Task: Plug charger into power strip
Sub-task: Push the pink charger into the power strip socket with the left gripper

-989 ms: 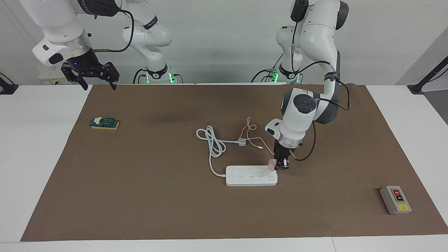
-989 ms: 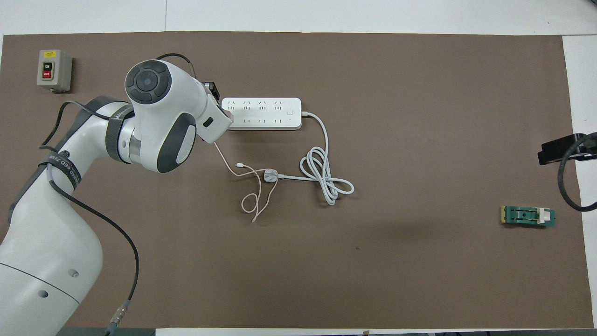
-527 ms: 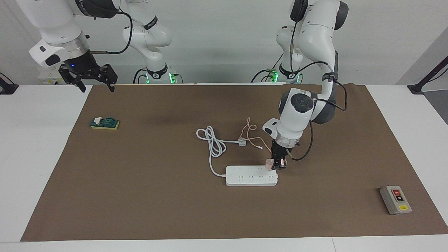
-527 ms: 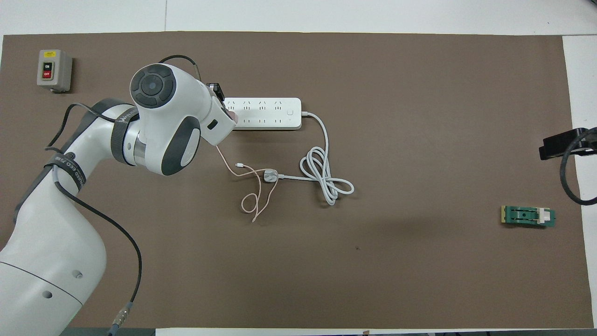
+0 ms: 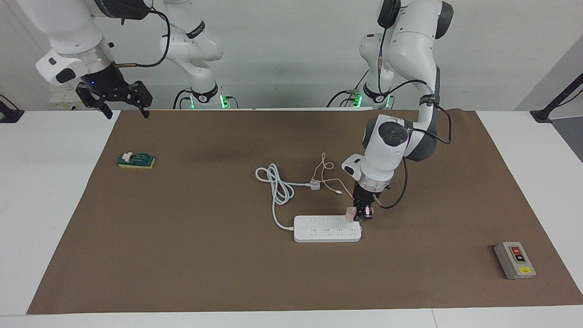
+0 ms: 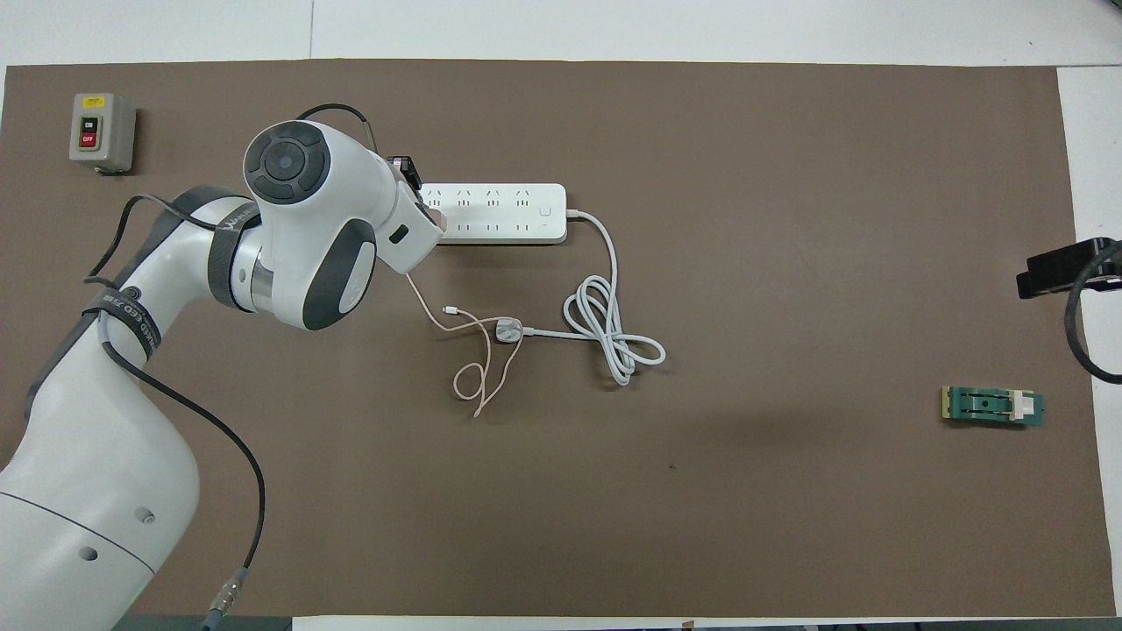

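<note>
The left gripper [image 5: 363, 214] is clamped on the charger [image 5: 350, 214], a small pink cube, and holds it right at the end of the power strip [image 5: 327, 228] that lies toward the left arm's side. The wrist points almost straight down, likely so the prongs can meet a socket squarely; whether they have entered one cannot be made out. The charger's thin pink cable [image 5: 338, 184] trails from the gripper toward the robots, slack, so it should not tug on the grip. Just past it lies a white plug [image 5: 314, 185], the end of the strip's own looped cord [image 5: 278, 187]. The strip lies flat, sockets up, with nothing bracing it. Well off from the work, the right gripper [image 5: 124, 109] waits with fingers spread wide, empty, above the mat's edge at its own end.
</note>
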Available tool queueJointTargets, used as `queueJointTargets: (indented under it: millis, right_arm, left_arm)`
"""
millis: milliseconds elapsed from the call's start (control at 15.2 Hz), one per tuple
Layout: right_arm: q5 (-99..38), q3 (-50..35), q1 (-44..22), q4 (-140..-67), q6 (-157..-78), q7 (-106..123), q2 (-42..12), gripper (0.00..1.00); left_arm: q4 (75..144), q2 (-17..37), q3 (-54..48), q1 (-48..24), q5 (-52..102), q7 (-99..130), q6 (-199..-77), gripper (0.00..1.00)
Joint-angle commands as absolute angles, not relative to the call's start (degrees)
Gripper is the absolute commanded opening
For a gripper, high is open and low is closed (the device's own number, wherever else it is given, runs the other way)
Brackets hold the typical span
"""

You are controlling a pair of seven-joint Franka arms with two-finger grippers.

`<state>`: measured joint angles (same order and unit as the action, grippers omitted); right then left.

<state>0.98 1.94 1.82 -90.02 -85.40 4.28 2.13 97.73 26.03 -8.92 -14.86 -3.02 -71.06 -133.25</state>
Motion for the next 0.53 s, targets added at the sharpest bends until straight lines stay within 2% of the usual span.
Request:
queueJointTargets:
  millis: [0, 462]
  right_arm:
    - [1.67, 1.32, 2.55, -88.68, -84.46, 4.83, 1.41, 1.0]
    - [1.5, 1.32, 2.55, -88.94, -84.29, 4.83, 1.58, 1.0]
  left_arm:
    - [99.93, 24.43, -7.82, -15.64, -2.29, -70.84, -133.95, 0.0]
    - [100.2, 24.43, -7.73, -16.6, -2.81, -70.23, -133.68, 0.0]
